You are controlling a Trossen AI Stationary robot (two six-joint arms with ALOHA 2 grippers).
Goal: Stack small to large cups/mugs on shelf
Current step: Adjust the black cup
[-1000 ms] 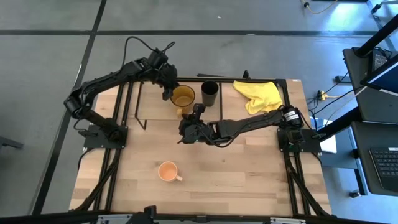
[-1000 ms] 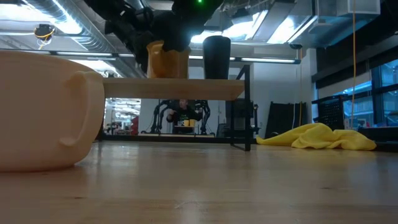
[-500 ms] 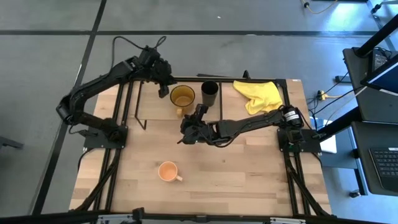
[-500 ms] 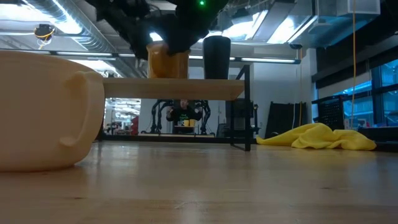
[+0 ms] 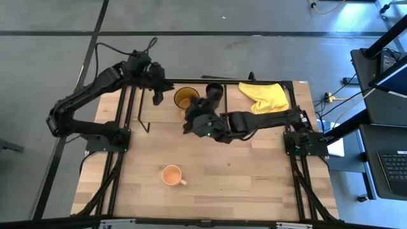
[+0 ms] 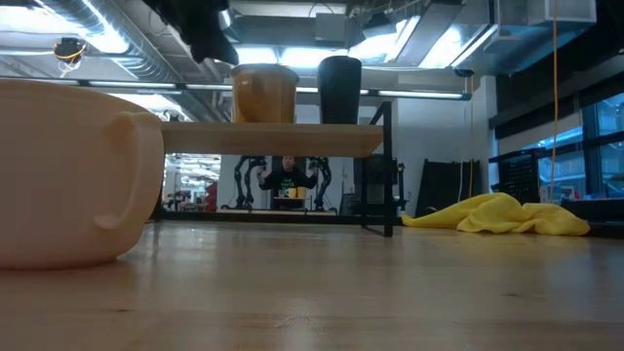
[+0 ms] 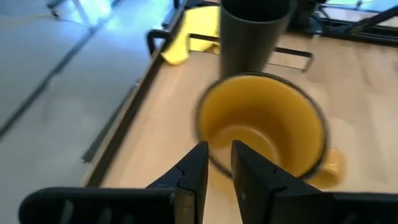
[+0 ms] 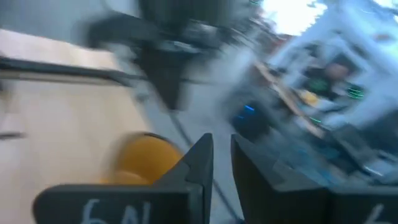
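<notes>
The amber-yellow mug (image 5: 186,98) and the small black cup (image 5: 214,91) stand upright side by side on the shelf's wooden board (image 6: 273,138), as the low view shows for the mug (image 6: 265,93) and the cup (image 6: 338,90). The peach-orange mug (image 5: 172,175) stands on the table nearer the front. My left gripper (image 5: 156,95) hovers just left of the amber mug (image 7: 261,130), slightly open, touching nothing (image 7: 219,165). My right gripper (image 5: 191,121) is slightly open and hangs in front of the shelf, facing the amber mug (image 8: 140,158).
A crumpled yellow cloth (image 5: 264,95) lies at the far right of the table, beside the shelf's black rods (image 5: 143,108). The peach mug looms large at the left of the low view (image 6: 68,175). Bare wooden tabletop lies around it.
My left gripper has drawn back from the amber mug's rim toward the table's left edge, leaving the mug standing on the shelf. My right gripper has moved toward the far edge, closer to the shelf and the amber mug.
</notes>
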